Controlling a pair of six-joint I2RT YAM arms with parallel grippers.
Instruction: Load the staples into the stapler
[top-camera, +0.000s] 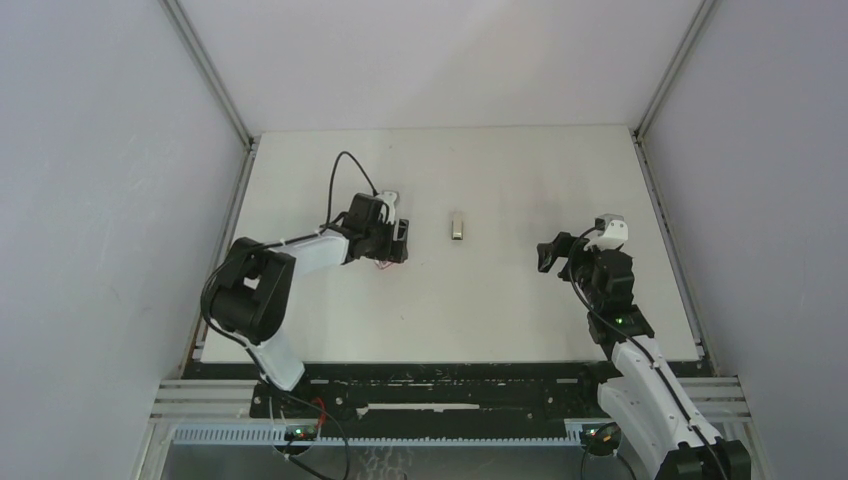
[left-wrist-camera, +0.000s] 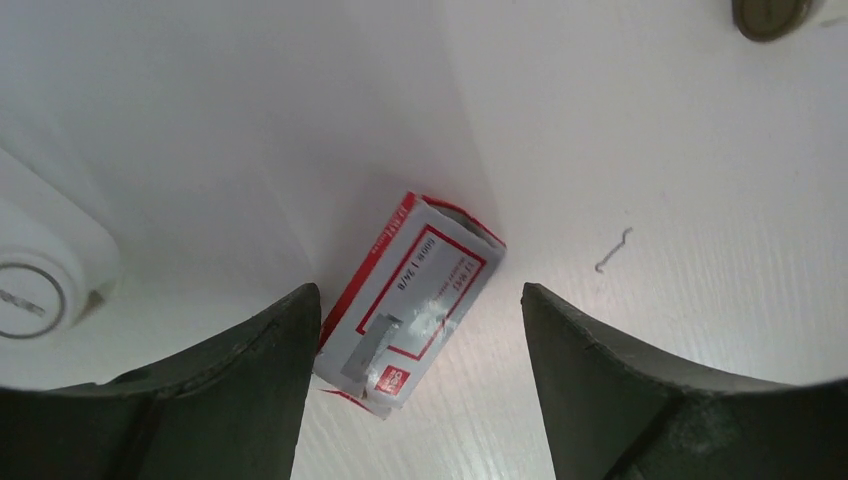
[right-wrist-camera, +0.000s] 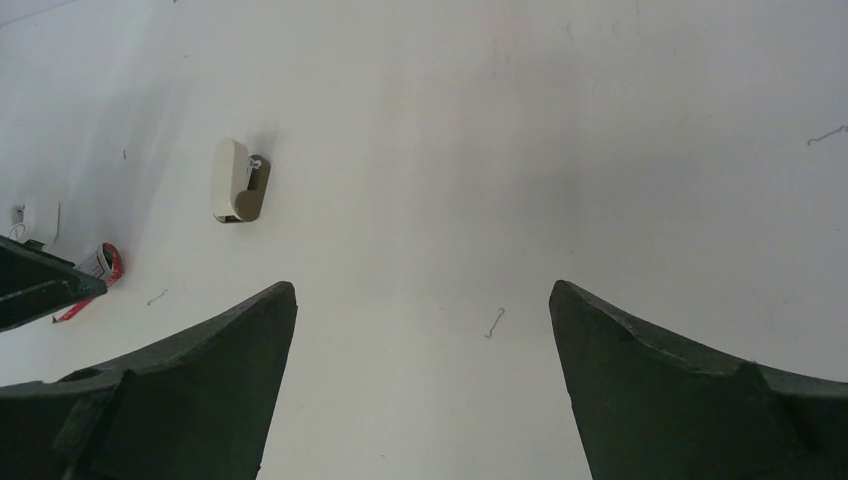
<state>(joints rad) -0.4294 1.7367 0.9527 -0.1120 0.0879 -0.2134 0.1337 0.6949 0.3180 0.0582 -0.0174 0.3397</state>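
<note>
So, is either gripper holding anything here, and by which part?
Nothing is held. The left gripper is open over the red-and-white box, which lies on the table; the right gripper is open and empty.

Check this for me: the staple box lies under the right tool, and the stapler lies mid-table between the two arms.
Wrong on one point: the staple box lies under the left tool, not the right tool, as the left wrist view shows. The stapler does lie mid-table between the two arms.
</note>
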